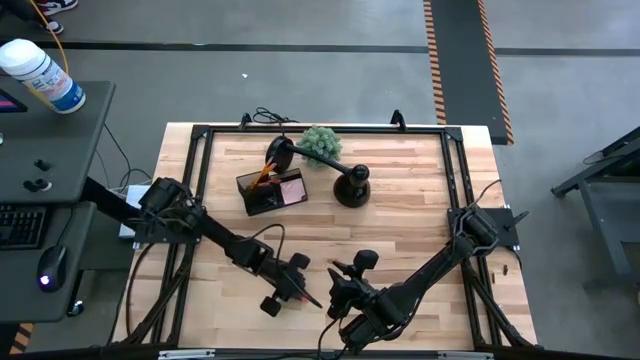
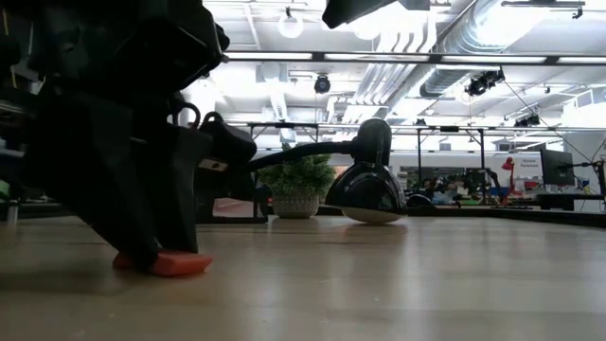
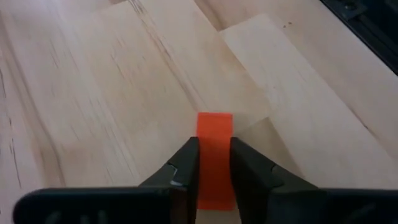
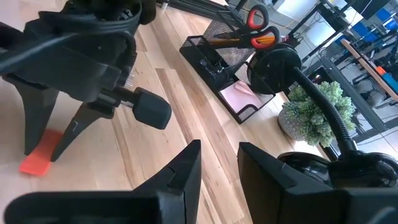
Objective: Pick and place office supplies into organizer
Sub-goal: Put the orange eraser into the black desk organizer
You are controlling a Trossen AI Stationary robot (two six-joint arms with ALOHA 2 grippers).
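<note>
Lying flat on the wooden table (image 1: 400,220), well apart from the organizer (image 1: 271,191): a small orange-red piece (image 3: 214,158). Sitting between the fingers of the left gripper (image 3: 214,171), clamped from both sides. Waiting just beside, fingers slightly apart: the right gripper (image 4: 217,165).

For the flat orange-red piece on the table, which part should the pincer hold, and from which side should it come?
Best from straight above, closing across its two long edges. The orange-red piece is a thin, narrow strip lying flat on the table, so only its narrow width fits between the fingers. The left pincer already straddles it this way, near one end. The right pincer waits open nearby.
</note>
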